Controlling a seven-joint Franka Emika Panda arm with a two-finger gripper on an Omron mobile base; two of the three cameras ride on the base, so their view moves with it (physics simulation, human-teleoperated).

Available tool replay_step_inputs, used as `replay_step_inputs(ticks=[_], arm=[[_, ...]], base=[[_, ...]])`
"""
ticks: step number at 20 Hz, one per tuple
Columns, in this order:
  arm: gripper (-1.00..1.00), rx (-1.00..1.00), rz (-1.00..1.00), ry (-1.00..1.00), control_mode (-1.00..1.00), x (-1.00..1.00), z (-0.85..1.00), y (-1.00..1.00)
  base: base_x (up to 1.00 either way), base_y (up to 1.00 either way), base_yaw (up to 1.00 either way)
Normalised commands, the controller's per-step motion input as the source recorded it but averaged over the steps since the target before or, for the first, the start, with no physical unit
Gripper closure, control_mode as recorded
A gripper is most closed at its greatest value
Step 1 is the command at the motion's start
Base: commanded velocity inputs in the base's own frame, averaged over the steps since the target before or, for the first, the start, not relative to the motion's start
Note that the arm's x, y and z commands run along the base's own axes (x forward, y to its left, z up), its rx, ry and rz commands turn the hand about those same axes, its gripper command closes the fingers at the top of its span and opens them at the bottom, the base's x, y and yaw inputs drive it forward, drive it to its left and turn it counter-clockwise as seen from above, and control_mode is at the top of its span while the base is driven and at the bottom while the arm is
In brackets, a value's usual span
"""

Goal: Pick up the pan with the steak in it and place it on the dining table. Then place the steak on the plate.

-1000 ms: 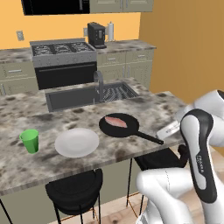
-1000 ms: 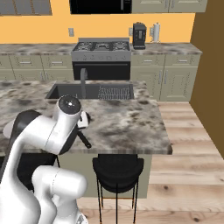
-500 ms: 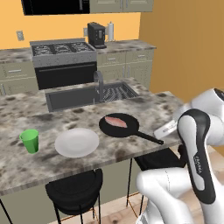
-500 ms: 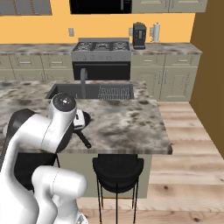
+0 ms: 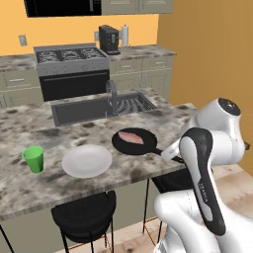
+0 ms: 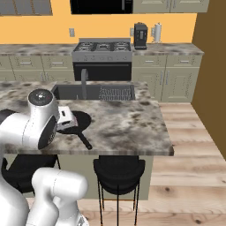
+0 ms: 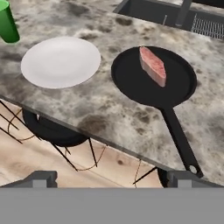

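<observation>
One flat pink steak [image 7: 152,65] in round black pan [image 7: 131,81], smooth white plate [image 7: 61,61] beside; gripper [image 7: 109,177] fingers apart, empty.

This is a home kitchen, rendered in simulation. A gas stove [image 5: 71,53] with a black oven front stands against an orange wall, flanked by grey-green cabinets [image 6: 176,81] with stone tops. A coffee machine [image 5: 109,39] sits beside the stove. In front runs a granite island desk [image 6: 128,123] with an inset sink [image 5: 101,107] and faucet [image 6: 83,81], black bar stools [image 6: 118,170] tucked beneath it, on a wooden plank floor [image 6: 190,176]
</observation>
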Motion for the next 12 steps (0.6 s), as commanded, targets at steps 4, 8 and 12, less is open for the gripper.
replay_step_inputs(ticks=[4, 8, 12], arm=[[-1.0, 0.0, 0.0, 0.0, -1.0, 0.02, 0.0, 0.0], [-1.0, 0.0, 0.0, 0.0, -1.0, 0.27, 0.0, 0.0], [-1.0, 0.0, -0.03, 0.01, -1.0, 0.45, 0.0, 0.08]], base=[[0.0, 0.0, 0.0], [0.0, 0.0, 0.0], [0.0, 0.0, 0.0]])
